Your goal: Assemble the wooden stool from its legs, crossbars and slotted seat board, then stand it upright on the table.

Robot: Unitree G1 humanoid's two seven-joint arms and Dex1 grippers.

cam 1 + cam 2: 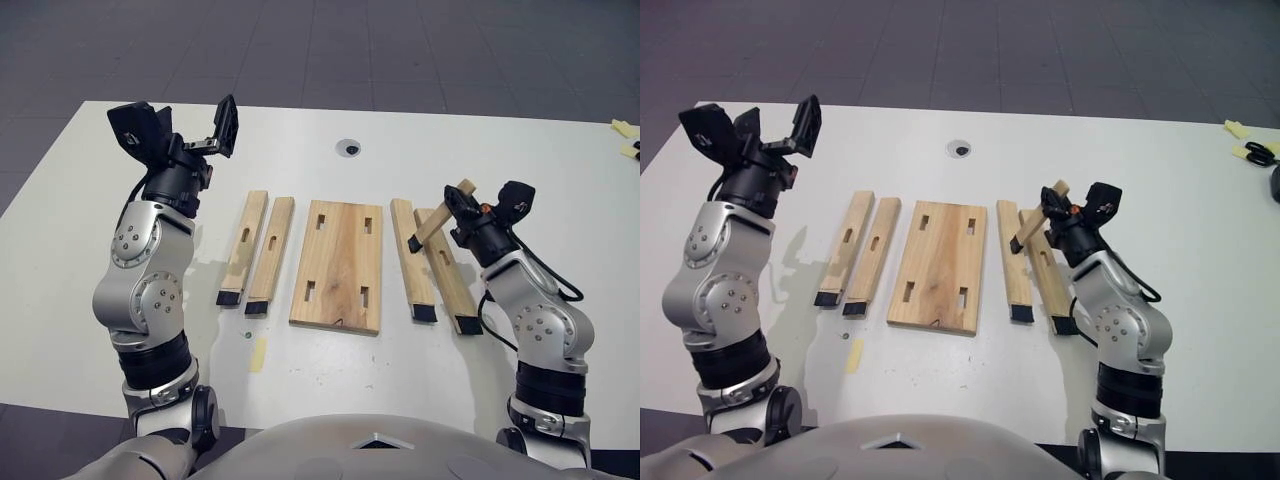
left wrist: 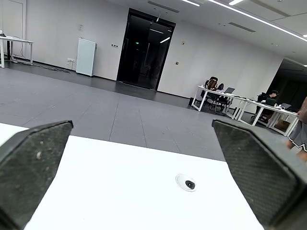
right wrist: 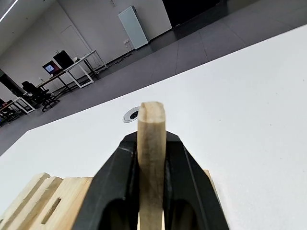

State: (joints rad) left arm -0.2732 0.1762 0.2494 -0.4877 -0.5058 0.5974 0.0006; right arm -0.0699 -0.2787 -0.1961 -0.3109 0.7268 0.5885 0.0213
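The slotted seat board (image 1: 338, 265) lies flat at the table's middle. Two wooden legs (image 1: 245, 245) (image 1: 272, 255) with black feet lie side by side to its left, and two more (image 1: 412, 258) (image 1: 450, 270) to its right. My right gripper (image 1: 462, 198) hovers over the right pair, shut on a short wooden crossbar (image 1: 438, 222) that slants down towards the board. In the right wrist view the crossbar (image 3: 151, 158) stands clamped between both fingers (image 3: 115, 182). My left gripper (image 1: 180, 125) is raised over the table's far left, open, with nothing between its fingers (image 2: 29, 172).
A round cable grommet (image 1: 349, 148) sits in the table beyond the board. A scrap of yellow tape (image 1: 259, 355) lies near the front edge. Yellow scraps (image 1: 625, 128) and scissors (image 1: 1262, 150) lie at the far right edge.
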